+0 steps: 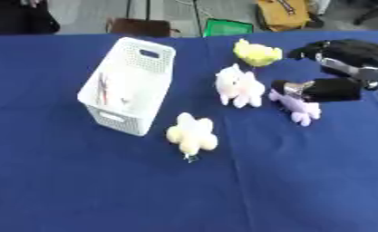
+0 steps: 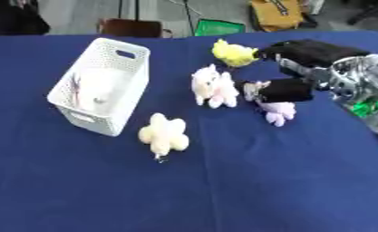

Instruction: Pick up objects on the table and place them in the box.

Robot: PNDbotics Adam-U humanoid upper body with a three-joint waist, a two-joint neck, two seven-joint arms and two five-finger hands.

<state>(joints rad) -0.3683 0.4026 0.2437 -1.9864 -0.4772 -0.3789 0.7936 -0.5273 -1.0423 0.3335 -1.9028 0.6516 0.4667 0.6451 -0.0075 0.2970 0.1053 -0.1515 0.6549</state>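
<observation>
Blue cloth covers the table [image 1: 80,181], on which a white box [image 1: 128,86] stands at the left, some small items already visible inside. Four soft toys remain outside: a cream toy [image 1: 193,134] just beside the box, a white toy [image 1: 239,86], a yellow toy [image 1: 258,53] and a purple toy [image 1: 299,107]. The right hand [image 2: 283,90] is positioned over the purple toy; its fingers are open. The purple toy's long axis is judged to run toward the table's near right.

White perforated box [image 1: 136,81]; navy table [image 1: 104,181]; cream [image 1: 191,134], white [image 1: 239,86], yellow [image 1: 257,53] and lilac [image 1: 299,108] plush toys.
</observation>
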